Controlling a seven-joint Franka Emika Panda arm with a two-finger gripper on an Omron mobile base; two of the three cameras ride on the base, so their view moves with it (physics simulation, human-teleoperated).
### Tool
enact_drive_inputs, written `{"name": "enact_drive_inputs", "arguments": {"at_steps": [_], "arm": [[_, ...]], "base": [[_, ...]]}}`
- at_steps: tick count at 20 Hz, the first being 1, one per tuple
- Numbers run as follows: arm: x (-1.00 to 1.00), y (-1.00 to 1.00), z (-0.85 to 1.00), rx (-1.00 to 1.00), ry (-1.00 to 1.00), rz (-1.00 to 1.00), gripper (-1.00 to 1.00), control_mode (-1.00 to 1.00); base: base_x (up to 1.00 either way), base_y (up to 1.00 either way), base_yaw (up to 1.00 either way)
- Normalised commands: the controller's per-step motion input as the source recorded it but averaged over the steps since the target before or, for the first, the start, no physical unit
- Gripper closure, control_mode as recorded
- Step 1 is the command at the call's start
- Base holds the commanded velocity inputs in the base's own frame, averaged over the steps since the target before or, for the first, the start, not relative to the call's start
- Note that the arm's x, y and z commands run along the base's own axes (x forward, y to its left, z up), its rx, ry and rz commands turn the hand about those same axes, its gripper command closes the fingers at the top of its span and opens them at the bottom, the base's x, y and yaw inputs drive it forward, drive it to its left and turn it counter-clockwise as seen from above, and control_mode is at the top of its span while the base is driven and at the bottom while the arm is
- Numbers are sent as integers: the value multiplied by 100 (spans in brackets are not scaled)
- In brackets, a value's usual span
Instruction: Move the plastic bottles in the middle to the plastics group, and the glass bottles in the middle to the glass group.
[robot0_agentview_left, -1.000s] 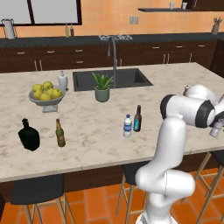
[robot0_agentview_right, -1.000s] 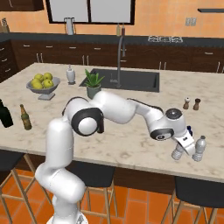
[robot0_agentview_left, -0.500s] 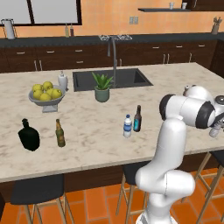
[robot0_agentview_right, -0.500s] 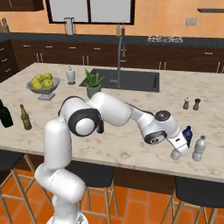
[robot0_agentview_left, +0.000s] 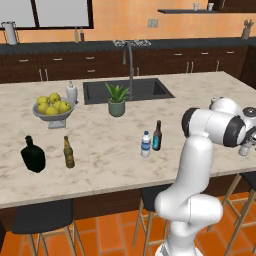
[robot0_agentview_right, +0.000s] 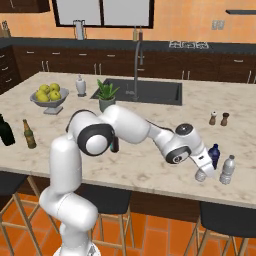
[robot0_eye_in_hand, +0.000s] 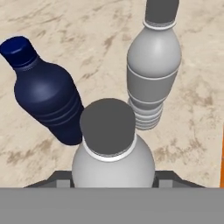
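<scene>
- The plain greyish clear plastic bottle with a dark cap (robot0_eye_in_hand: 113, 151) stands close under the hand, just beside the small dark blue rounded bottle (robot0_eye_in_hand: 46, 103).
- Judged light, smooth and squashy; grip the ribbed body gently.
- Pincer (robot0_agentview_right: 201, 172): apart or clamped, I cannot tell.
- A second grey bottle (robot0_eye_in_hand: 153, 65) stands beside the blue one.
- Contents unclear.

The grey band hides the lower body of a grey bottle (robot0_eye_in_hand: 113, 144) sitting between the gripper's (robot0_eye_in_hand: 113, 177) fingers, so the fingertips and their grip cannot be made out. Beyond it, a second grey bottle (robot0_eye_in_hand: 153, 65) has its cap cut off by the top edge. In the left base view, the robot's arm (robot0_agentview_left: 215, 125) covers the gripper, and a bottle (robot0_agentview_left: 245, 148) just past it is too blurred to identify.
</scene>
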Motion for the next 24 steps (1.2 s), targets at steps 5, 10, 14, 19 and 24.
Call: {"name": "enact_drive_inputs", "arguments": {"at_steps": [5, 10, 14, 19, 24], "arm": [[-4, 15, -8, 0, 0, 0, -100, -100], [-2, 11, -14, -6, 0, 0, -100, -100], [-4, 8, 7, -3, 0, 0, -100, -100], [-1, 22, 23, 0, 0, 0, -100, -100], [-2, 28, 31, 0, 1, 0, -100, -100]], "base": [[0, 0, 0], [0, 0, 0], [0, 0, 0], [0, 0, 0], [0, 0, 0]]}}
